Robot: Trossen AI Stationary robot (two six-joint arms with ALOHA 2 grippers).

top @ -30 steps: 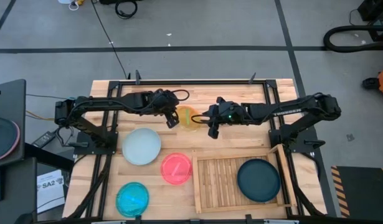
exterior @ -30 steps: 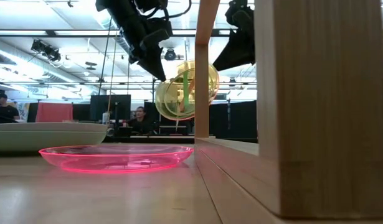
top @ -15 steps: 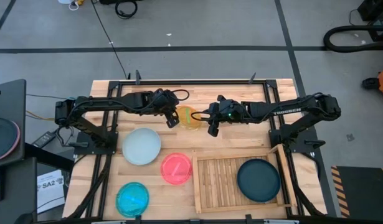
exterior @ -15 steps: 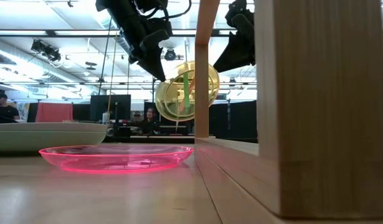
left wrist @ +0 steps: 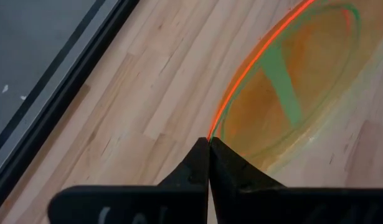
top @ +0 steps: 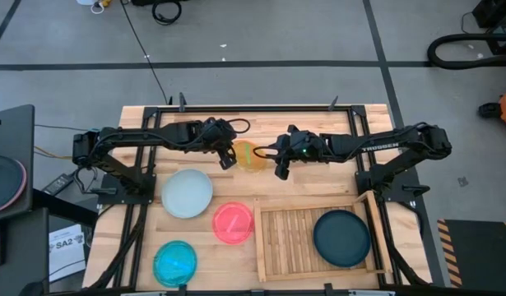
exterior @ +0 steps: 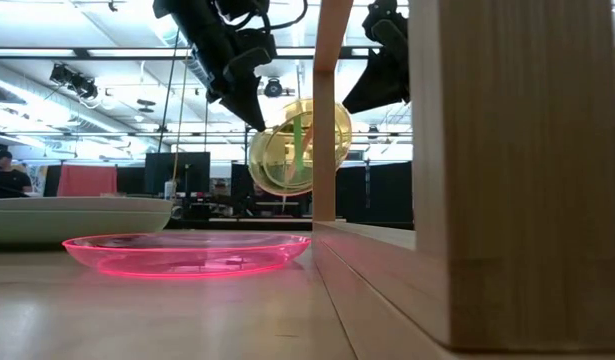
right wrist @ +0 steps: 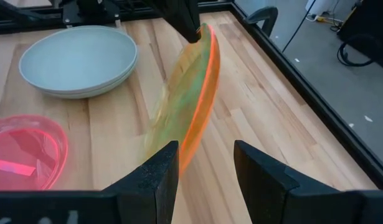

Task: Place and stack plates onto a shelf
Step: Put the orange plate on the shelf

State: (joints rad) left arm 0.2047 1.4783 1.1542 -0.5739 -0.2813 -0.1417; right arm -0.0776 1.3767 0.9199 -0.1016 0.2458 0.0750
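Your yellow-green plate (top: 249,155) hung tilted on edge above the table at the upper middle of the high view, well clear of the boards in the low view, where it showed just left of the shelf's upright post. You had the left gripper (top: 226,159) pinched fully closed on its rim: in the left wrist view the two dark fingers (left wrist: 203,163) met at a point right on the plate's orange-glowing edge. Your right gripper (top: 280,170) sat just to the right of the plate in the high view, its jaws parted about halfway, and in the right wrist view the plate's lower edge lay in line with the gap between the two fingers (right wrist: 155,175); whether they touched the plate you could not tell from these views. Below and to the left in the high view, the pale mint plate (top: 187,193) rested flat on the table, with the pink plate (top: 233,223) near it to the lower right and the cyan plate (top: 175,263) at the lower left. The shelf (top: 287,239) lay at the lower right of the high view, with the dark teal plate (top: 341,238) flat in its right half and its left half showing bare slats.
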